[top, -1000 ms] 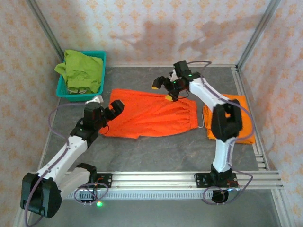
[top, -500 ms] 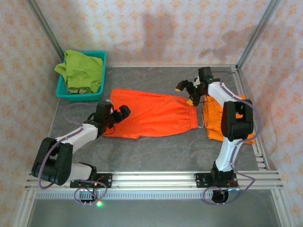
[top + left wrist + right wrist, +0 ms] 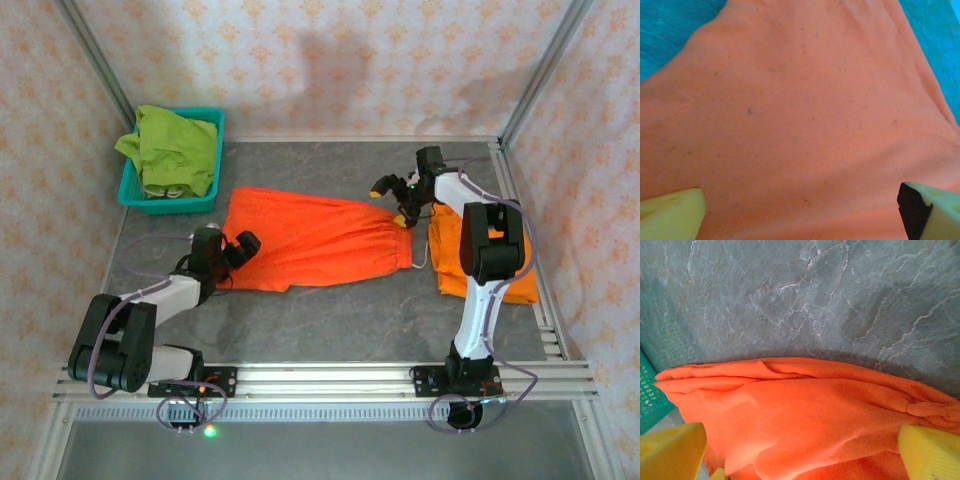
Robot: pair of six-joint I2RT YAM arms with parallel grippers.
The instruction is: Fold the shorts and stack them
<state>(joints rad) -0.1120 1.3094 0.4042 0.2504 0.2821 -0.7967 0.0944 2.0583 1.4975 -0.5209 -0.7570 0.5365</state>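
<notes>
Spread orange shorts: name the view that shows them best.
Top external: the spread orange shorts lie almost whole on the table, outline and gathered waist visible. Left wrist gives a close patch of their fabric; right wrist gives a rumpled edge against the table.

Marbled table (image 3: 330, 310): spread shorts (image 3: 310, 240), folded shorts (image 3: 447, 265), teal basket (image 3: 128, 190).

No legible text (none anywhere)

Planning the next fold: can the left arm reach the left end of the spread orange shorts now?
Probably yes: on the left arm the open jaws hover over that end of the spread orange shorts, nothing between.
</notes>
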